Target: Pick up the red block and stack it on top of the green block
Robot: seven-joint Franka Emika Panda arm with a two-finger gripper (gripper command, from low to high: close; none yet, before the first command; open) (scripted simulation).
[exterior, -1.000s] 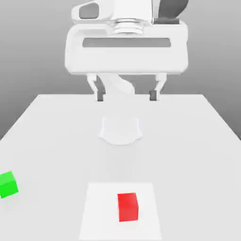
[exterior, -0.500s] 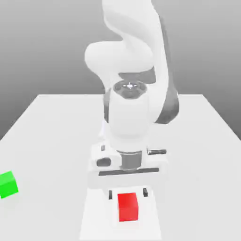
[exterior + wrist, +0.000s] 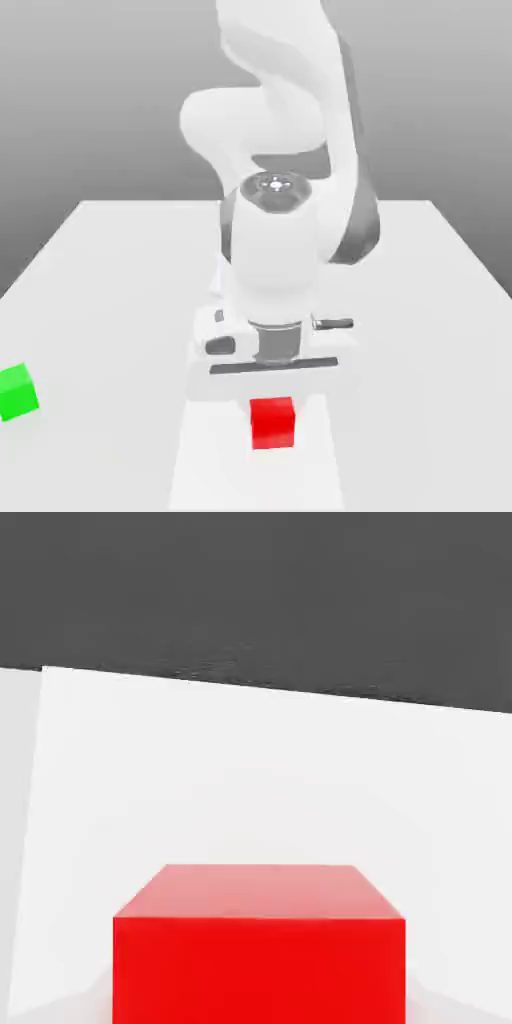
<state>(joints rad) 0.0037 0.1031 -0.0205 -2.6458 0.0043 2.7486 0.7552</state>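
Directly under the claw (image 3: 272,400) sits the red block (image 3: 272,423); its finger state I cannot tell. Green block (image 3: 17,391) rests well apart, on the counter (image 3: 120,290).

red block (image 3: 272,422): plain bright red, unmarked; top face lighter than the front
green block (image 3: 17,391): plain bright green, unmarked
arm (image 3: 285,215): white shells, dark grey joint sections
tabletop (image 3: 120,290): pale grey-white, with a whiter rectangular patch (image 3: 210,460) under the red block
backdrop: grey gradient
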